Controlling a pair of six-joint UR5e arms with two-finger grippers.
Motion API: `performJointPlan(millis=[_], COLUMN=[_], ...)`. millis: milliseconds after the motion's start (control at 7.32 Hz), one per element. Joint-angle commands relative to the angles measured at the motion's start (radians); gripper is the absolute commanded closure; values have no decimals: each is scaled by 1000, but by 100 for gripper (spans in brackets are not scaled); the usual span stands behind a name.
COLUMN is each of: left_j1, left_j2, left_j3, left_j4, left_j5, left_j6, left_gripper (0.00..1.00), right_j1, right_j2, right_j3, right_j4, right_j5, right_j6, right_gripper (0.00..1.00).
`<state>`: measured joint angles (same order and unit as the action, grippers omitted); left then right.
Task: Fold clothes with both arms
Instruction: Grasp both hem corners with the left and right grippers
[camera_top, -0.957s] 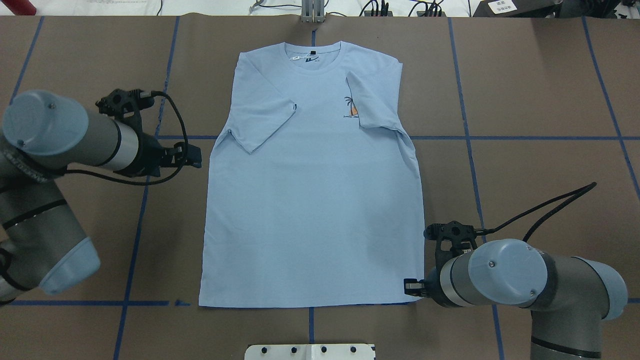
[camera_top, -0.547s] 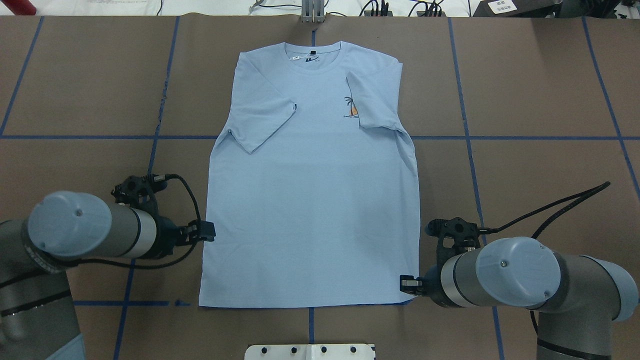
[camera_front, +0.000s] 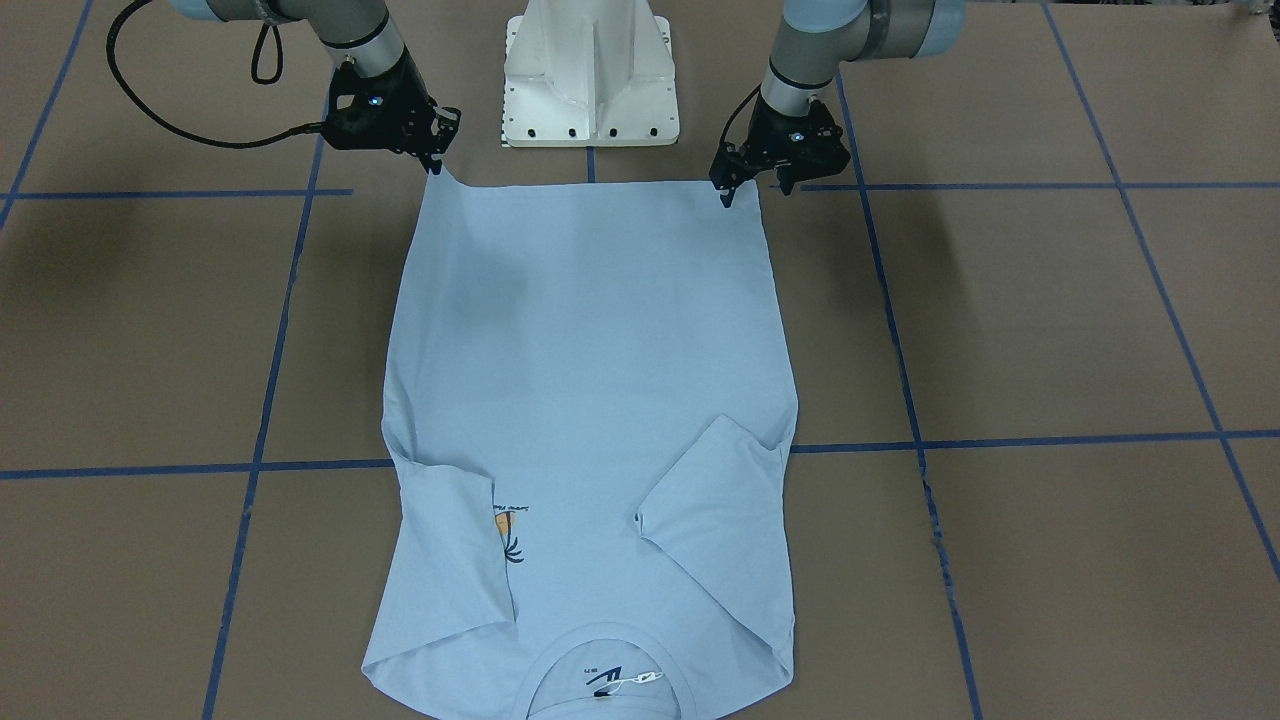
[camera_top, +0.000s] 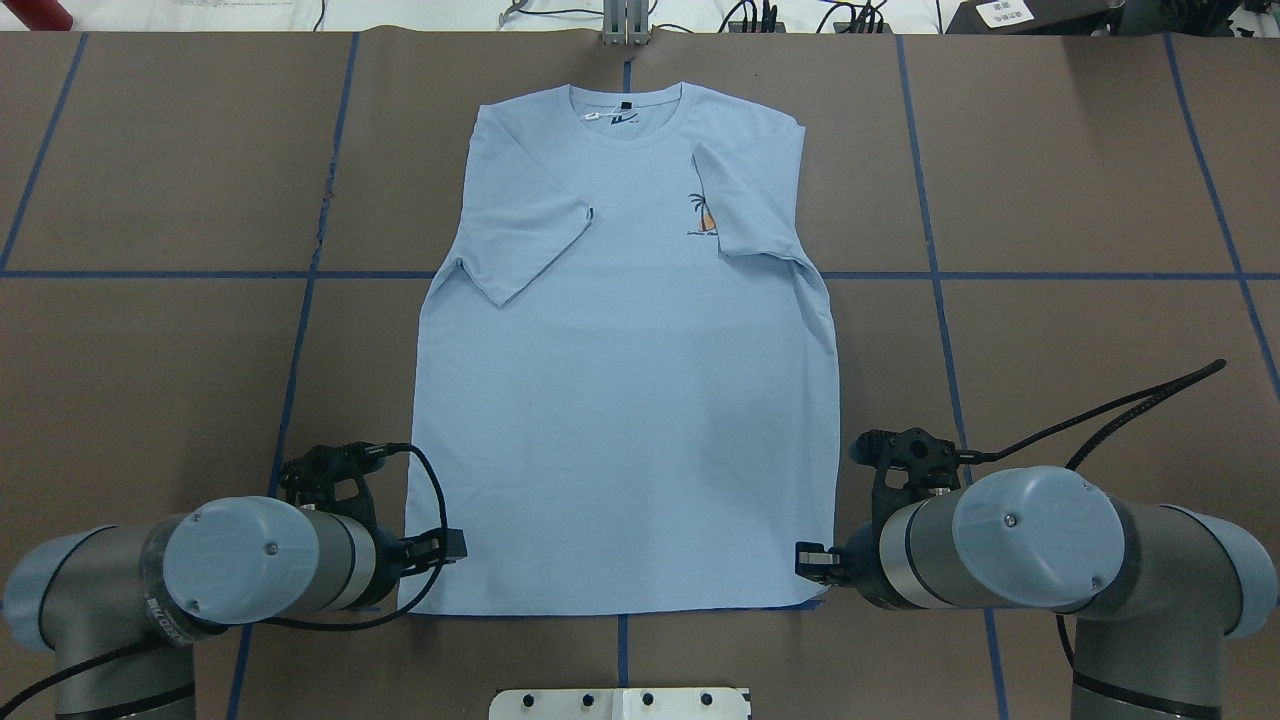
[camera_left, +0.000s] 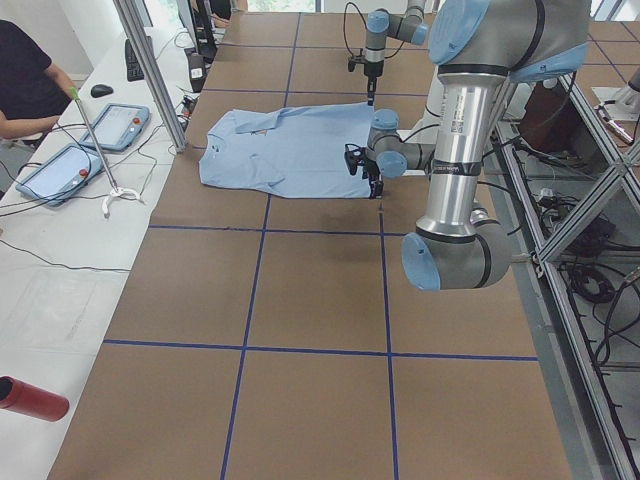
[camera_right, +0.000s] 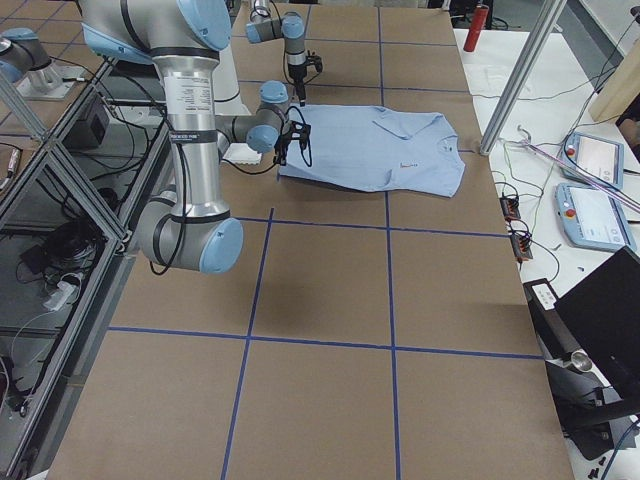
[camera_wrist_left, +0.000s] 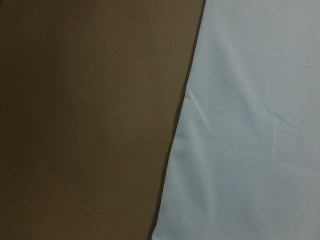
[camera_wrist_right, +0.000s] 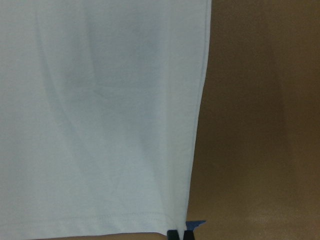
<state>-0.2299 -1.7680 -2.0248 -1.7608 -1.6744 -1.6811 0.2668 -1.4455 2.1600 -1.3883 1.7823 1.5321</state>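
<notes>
The pale light-blue T-shirt (camera_top: 620, 400) lies flat on the brown table, collar at the far edge and both sleeves folded in over the chest. Its hem is toward the robot's base (camera_front: 590, 350). My left gripper (camera_top: 452, 545) is low over the hem's left corner, and in the front-facing view (camera_front: 752, 190) it looks open. Its wrist view shows only the shirt's side edge (camera_wrist_left: 250, 150) and no fingers. My right gripper (camera_top: 803, 561) is at the hem's right corner. Its tips (camera_wrist_right: 179, 235) are close together at the corner, which rises to a small peak under it (camera_front: 434, 165).
The white pedestal base (camera_front: 590, 80) stands just behind the hem. Blue tape lines (camera_top: 300, 300) cross the brown table. A metal clamp (camera_top: 626, 25) and cables sit at the far edge. An operators' bench with tablets (camera_left: 85, 150) runs beyond it.
My left arm has swung back toward the robot along the shirt's left side, from sleeve height down to the hem corner. My right gripper has edged slightly inward onto the right hem corner.
</notes>
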Motion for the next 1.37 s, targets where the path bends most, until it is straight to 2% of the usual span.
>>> performJointPlan(millis=[0, 957, 1093, 1230], left_j1=[32, 35, 34, 35], left_j2=[-25, -13, -13, -13], left_j3=[6, 20, 20, 20], left_j4=[50, 50, 52, 52], left_j5=[7, 5, 5, 5], left_j6=[-2, -2, -2, -2], left_gripper=[6, 18, 26, 39], right_j1=[5, 12, 14, 15], right_j2=[1, 1, 1, 1], right_j3=[-2, 0, 1, 7], right_j4=[0, 0, 0, 0], right_j5=[0, 3, 3, 5], right_j6=[0, 0, 0, 0], right_gripper=[100, 100, 100, 100])
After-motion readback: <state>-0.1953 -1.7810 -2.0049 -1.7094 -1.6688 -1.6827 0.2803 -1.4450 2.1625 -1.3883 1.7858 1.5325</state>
